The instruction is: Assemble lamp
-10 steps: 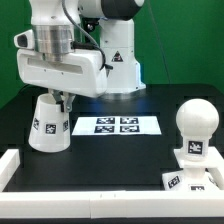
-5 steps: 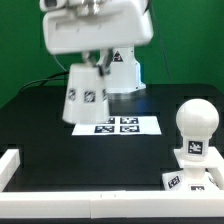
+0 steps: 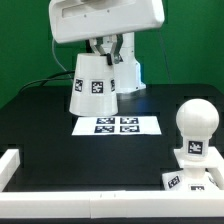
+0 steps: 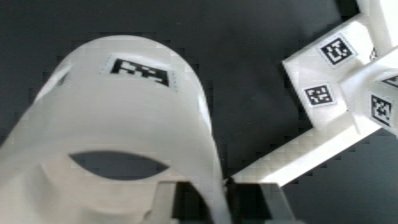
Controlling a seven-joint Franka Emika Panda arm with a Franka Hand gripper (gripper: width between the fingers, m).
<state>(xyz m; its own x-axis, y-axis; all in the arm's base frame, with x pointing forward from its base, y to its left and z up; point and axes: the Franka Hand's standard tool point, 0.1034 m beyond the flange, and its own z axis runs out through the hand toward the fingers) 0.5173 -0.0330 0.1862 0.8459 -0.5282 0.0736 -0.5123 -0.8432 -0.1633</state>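
Hanging above the black table in the exterior view, the shade is a smooth white truncated cone, narrow end up, with a black-and-white square tag on its side. My gripper comes down onto its top rim from under the boxy white wrist housing; from here the fingers are in view above the rim, so the grip itself can be read. The shade is clear of the table, over the far edge of the marker board, a thin flat white sheet with four printed tags. Toward the exterior view's right stands the base, an angular white block with tags on its faces, and the bulb, a smooth matte ball, sits on top of it. A low white rail borders the table at the near side. The backdrop is plain green.

In the wrist view, the shade fills much of the picture's left half, glossy white plastic with one tag and an oval hole in its top. My grey fingers sit at its rim, clamped on the wall, one seemingly inside and one outside. Beyond it lie the dark tabletop and the tagged white base, well apart from the shade.
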